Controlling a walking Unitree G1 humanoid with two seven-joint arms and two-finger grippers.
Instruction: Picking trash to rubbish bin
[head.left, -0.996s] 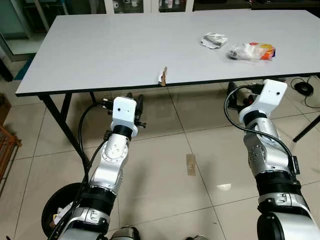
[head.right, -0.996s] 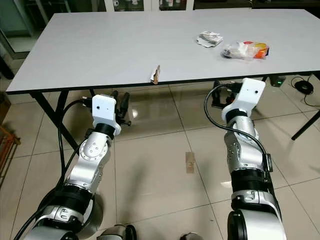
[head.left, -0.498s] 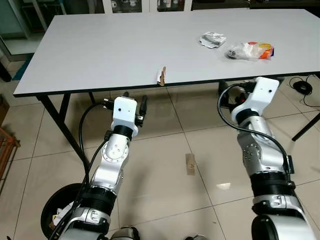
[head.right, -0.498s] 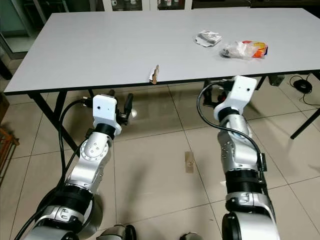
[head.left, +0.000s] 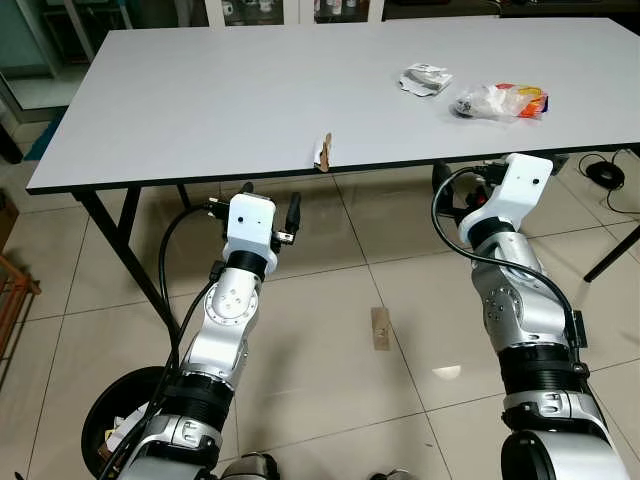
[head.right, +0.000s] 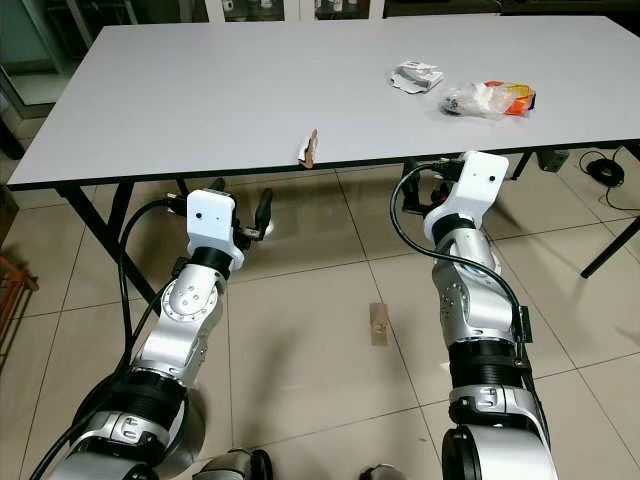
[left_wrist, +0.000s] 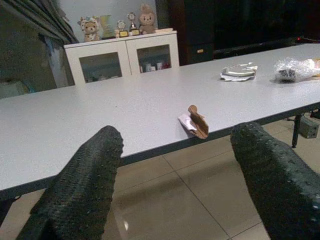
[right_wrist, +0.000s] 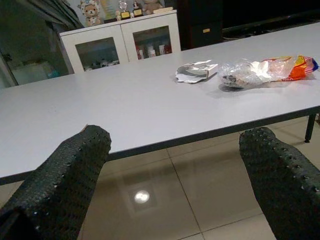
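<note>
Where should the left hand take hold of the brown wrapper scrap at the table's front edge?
Probably by the upright brown flap of the wrapper scrap, approached from the front: it stands on edge at the table rim, and the open left hand already faces it.

big grey worktop (head.left: 220, 100) on black folding legs | glossy beige tile floor (head.left: 330, 360) (lamp glare on it) | white glass-door cabinet (left_wrist: 122, 60) at the back, plush toys (left_wrist: 90, 27) on top

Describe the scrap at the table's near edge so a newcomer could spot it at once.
On the long grey table, look at the near edge, about midway along. The small brown and white scrap sits there alone, partly overhanging, far from the silver wrapper and clear plastic bag.
</note>
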